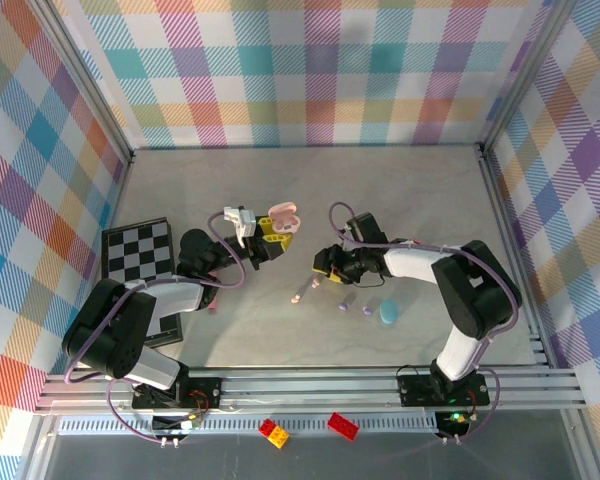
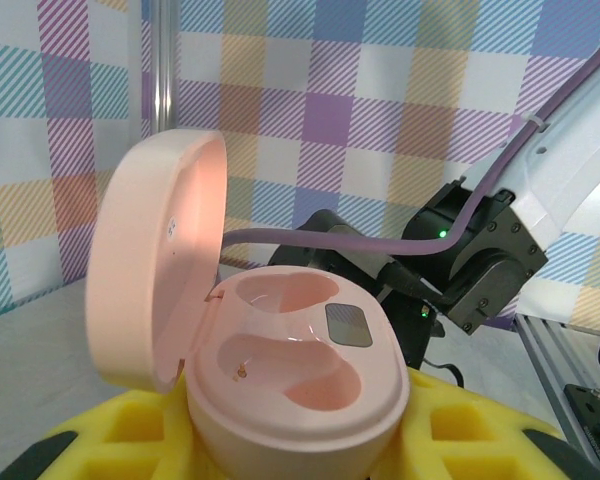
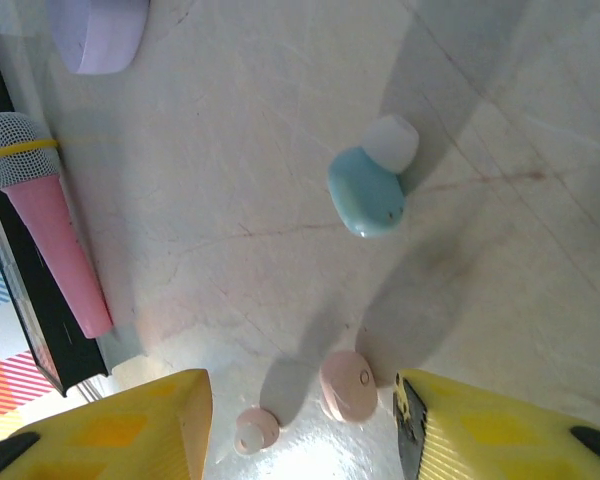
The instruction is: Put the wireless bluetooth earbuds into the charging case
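1. The right gripper (image 3: pixel 302 425) is spread, with its yellow fingers (image 3: pixel 130 425) standing either side of the pink earbud (image 3: pixel 348 385), which lies on the table (image 3: pixel 280 150). Nothing is pinched there. The bud sits much closer to one finger than the other, so an off-centre closure is judged likely to push or flick it aside.
2. A small pink piece (image 3: pixel 255 430) lies just beside that bud, between the same fingers. Whether it is a second bud cannot be told, but both could be caught together.
3. The bud is tiny, rounded and glossy. It is expected to twist in soft pads and then to meet its well misaligned.
4. The left gripper (image 1: pixel 271 234) holds up the pink charging case (image 2: pixel 300 380). The lid (image 2: pixel 150 260) is open and both wells (image 2: pixel 280 360) are empty. Any slip in this hold would shift the target.
5. A teal earbud (image 3: pixel 368 190) with a white tip lies near, and the lavender earbuds (image 1: pixel 345 302) lie beside a teal case (image 1: pixel 390 312).
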